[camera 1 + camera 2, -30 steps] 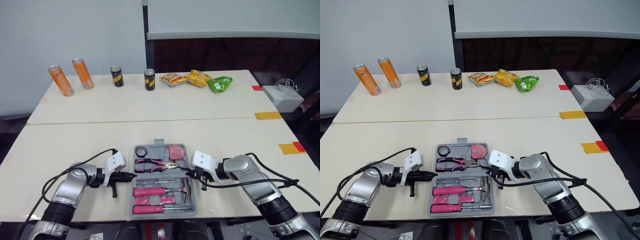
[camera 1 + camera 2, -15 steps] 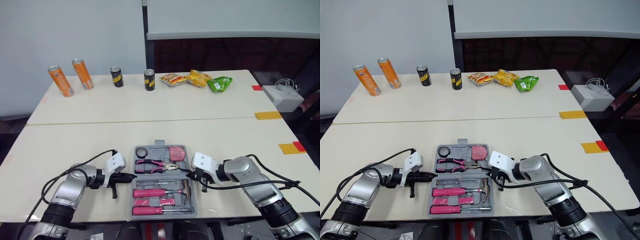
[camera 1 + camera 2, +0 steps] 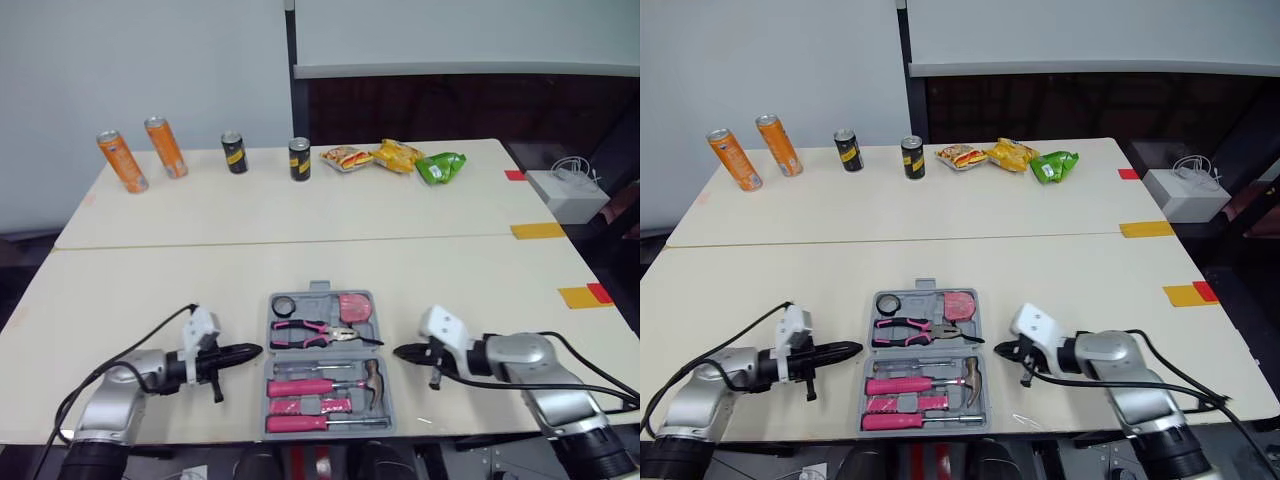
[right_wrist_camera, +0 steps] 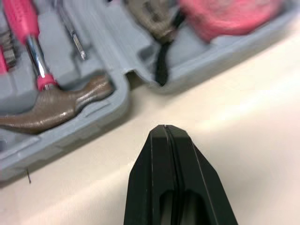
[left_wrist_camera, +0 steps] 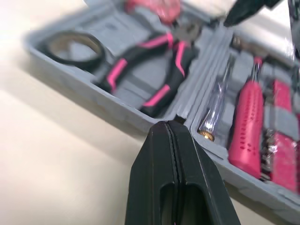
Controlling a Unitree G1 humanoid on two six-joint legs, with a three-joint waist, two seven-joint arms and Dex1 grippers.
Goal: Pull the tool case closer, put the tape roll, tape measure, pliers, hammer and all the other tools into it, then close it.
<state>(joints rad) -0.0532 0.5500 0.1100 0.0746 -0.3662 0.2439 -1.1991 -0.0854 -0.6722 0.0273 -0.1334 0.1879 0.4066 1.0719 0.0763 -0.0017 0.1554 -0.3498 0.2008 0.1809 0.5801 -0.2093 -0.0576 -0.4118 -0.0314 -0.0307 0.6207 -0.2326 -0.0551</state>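
Observation:
The grey tool case (image 3: 316, 302) lies open near the table's front edge. In it are a black tape roll (image 3: 283, 304), a pink tape measure (image 3: 352, 306), pink-handled pliers (image 3: 312, 331), a hammer (image 3: 375, 379) and pink-handled screwdrivers (image 3: 300, 385). My left gripper (image 3: 252, 350) is shut and empty, its tip just short of the case's left wall (image 5: 117, 117). My right gripper (image 3: 400, 352) is shut too, a short gap off the case's right side, level with the hammer head (image 4: 61, 110).
Two orange cans (image 3: 121, 160), two black cans (image 3: 233, 152) and several snack bags (image 3: 397, 156) line the far table. A white box (image 3: 566, 195) sits off to the right. Bare tabletop lies on both sides of the case.
Both grippers have drawn back outward from the case's sides, the left to the left and the right to the right. The case has stayed where it was.

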